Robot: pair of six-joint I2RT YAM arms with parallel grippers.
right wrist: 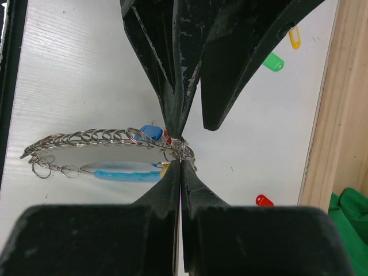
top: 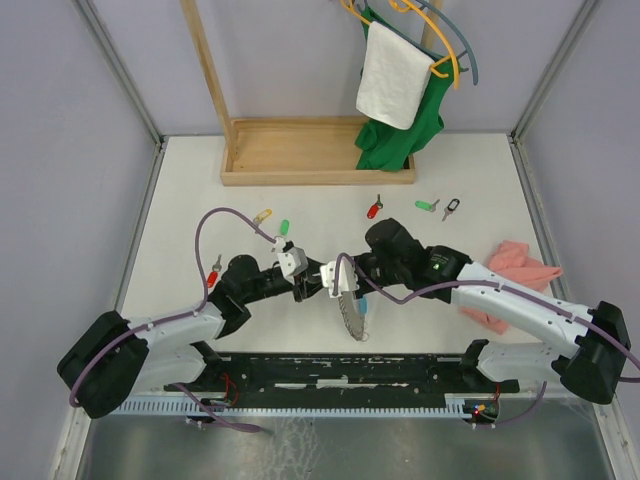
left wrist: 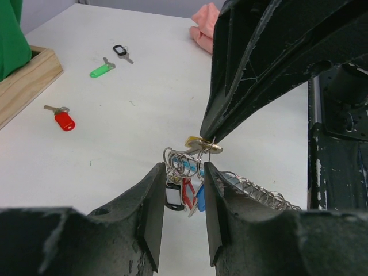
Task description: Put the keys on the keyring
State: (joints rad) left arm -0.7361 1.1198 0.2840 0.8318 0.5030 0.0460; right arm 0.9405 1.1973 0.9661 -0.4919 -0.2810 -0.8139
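Left wrist view gives you the clearest look. Your left pincer (left wrist: 183,170) is released, its two fingers (left wrist: 150,213) standing apart with the bunch of tagged keys (left wrist: 184,192) in the gap between them. That bunch shows a red tag, a blue one and a black-and-white one. From the upper right of the frame your right pincer (left wrist: 209,135) narrows to a point. It is clenched on the keyring (left wrist: 259,195) at the top of the bunch, where a brass-coloured piece sits at its tip. The keyring's grey coil runs toward the lower right of the frame.

In the right wrist view you see the same grip at mid-frame. The right pincer's fingers are pressed flat together on a small ring of the coil. The coil arches to the left with the light-blue tube (right wrist: 123,171) below it. The left pincer's tips stand parted just above.

From the top external view your two arms meet at the middle of the worktop (top: 180,200), and the keyring shows just below the right pincer in the frame.

Loose keys lie on the worktop:
- a yellow key (top: 263,215) and a green key (top: 284,227) left of centre
- a red key (top: 374,209), a second green key (top: 427,205) and a black key (top: 452,209) right of centre
- a second red key (top: 212,274) beside your left arm

A pink cloth (top: 520,270) lies at the right, and a wooden frame (top: 300,150) stands at the back.
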